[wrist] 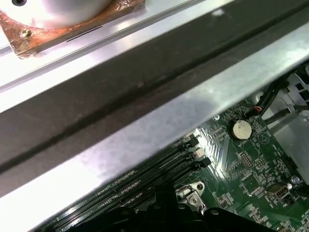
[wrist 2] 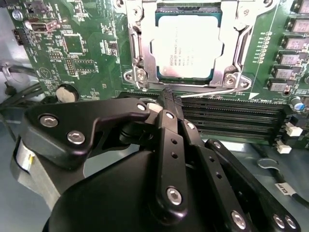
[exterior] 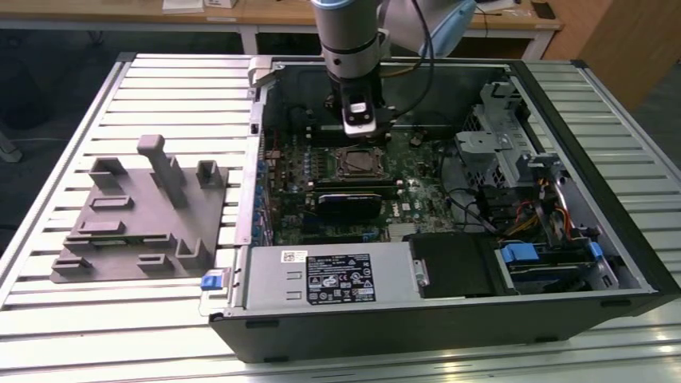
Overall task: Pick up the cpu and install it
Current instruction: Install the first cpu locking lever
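Note:
The cpu (wrist 2: 187,46), a flat square chip with a silver-grey top, lies inside the metal-framed socket (wrist 2: 137,48) on the green motherboard. A thin wire lever (wrist 2: 212,91) runs along the socket's edge nearest the gripper. My gripper (wrist 2: 166,95) has its black fingers pressed together, and their tips are right at that lever. I cannot tell whether they pinch it. In the exterior view the gripper (exterior: 359,132) hangs inside the open computer case, just behind the socket (exterior: 359,163).
A grey plastic fixture (exterior: 143,211) sits on the slatted table at the exterior view's left. Inside the case are a black module (exterior: 346,203), the power supply (exterior: 330,275) and drive cages (exterior: 511,152). Memory slots (wrist 2: 231,118) run beside the socket. The case wall (wrist: 145,121) is close by.

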Motion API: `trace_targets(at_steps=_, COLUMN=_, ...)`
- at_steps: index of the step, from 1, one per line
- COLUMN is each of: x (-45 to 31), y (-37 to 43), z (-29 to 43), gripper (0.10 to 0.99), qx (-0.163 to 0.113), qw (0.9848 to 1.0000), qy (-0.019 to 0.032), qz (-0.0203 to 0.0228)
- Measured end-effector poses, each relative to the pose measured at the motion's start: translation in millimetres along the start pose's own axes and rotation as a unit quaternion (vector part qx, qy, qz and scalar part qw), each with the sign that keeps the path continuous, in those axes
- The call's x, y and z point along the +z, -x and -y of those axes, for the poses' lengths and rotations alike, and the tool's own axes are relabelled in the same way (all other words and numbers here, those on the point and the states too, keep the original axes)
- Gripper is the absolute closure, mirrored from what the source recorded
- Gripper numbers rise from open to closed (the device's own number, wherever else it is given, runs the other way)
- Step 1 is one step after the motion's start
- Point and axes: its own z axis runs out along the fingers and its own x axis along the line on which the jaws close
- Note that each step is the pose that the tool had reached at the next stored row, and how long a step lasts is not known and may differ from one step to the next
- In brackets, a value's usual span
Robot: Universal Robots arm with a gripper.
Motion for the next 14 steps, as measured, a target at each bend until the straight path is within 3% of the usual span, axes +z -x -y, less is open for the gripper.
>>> trace_targets(at_steps=8, x=1.1, y=1.2, z=-0.5, gripper=0.98, qx=-0.013, qw=0.9999, qy=0.0015, qz=-0.0029)
trace_targets(at_steps=14, x=2.2, y=1.3, z=-0.5, gripper=0.98, qx=-0.062, qw=0.998, qy=0.007, qz=-0.014)
